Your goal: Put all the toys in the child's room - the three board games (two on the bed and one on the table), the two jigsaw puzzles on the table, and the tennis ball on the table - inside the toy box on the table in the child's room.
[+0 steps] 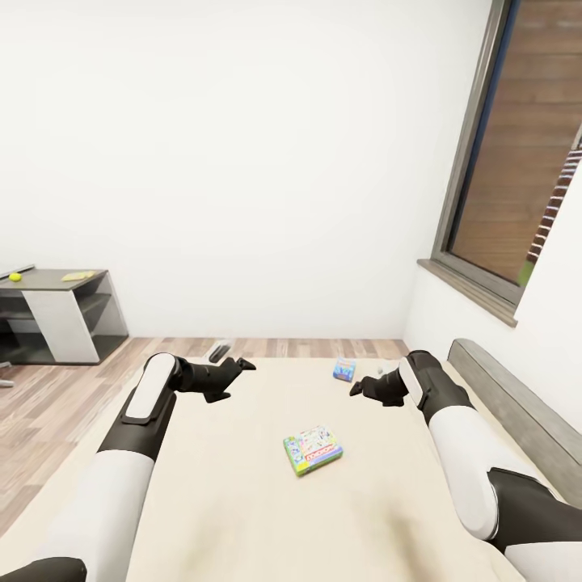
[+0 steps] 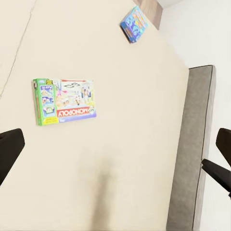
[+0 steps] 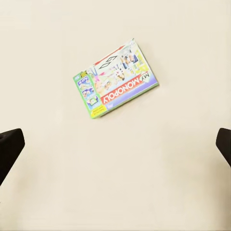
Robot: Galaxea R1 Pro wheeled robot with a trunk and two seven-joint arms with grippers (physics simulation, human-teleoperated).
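Lying on beige bed [image 1: 242, 485], Monopoly box [image 1: 313, 451], white walls [image 1: 242, 162]

The head camera looks forward and down over the bed [image 1: 242, 485]. Both wrist cameras face down at it from closer. All three share the Monopoly box [image 1: 313, 451].

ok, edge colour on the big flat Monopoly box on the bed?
Green edge on the flat Monopoly box, clearest in the right wrist view.

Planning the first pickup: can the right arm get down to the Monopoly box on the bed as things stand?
Probably yes. The Monopoly box lies flat on the bare bed, nothing on or beside it, and the right gripper hovers above with jaws apart.
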